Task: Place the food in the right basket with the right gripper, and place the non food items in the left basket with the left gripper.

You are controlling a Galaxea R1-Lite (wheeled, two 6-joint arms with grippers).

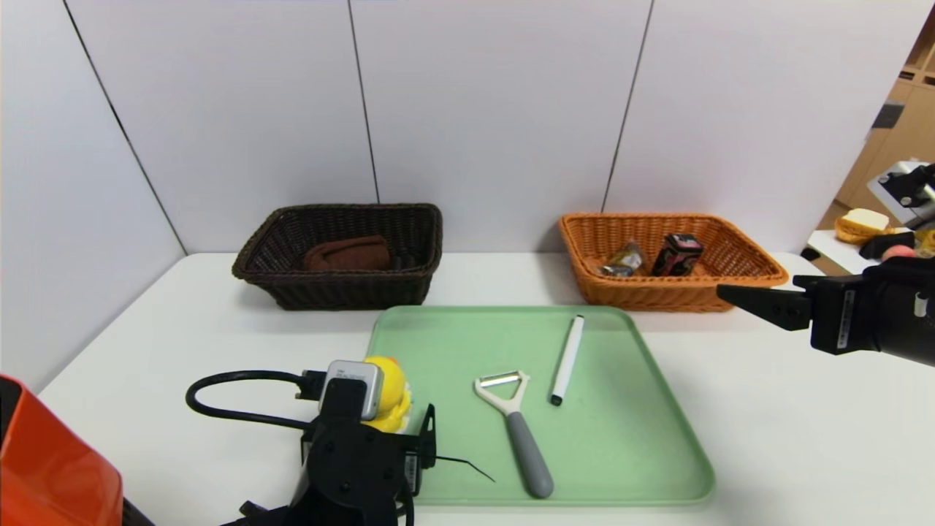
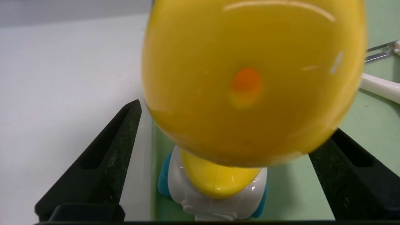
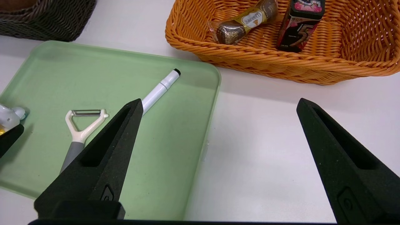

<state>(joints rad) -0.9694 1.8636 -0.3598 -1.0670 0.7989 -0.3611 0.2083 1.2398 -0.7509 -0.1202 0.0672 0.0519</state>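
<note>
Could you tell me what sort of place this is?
Probably a lab test bench: a white table against bare wall panels, with a tray and two baskets staged for sorting.

Matte black arms, pointed black fingers (image 3: 106, 162), a looping black cable (image 1: 219, 398).

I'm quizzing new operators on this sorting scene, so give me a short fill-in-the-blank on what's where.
1. The open left hand straddles the yellow ____ toy at the tray's edge.
2. The peeler and the pen lie on the ____ tray.
3. The two snack packs lie in the ____ basket.
4. The open right hand holds ____.

Missing words: duck; green; orange; nothing
</note>
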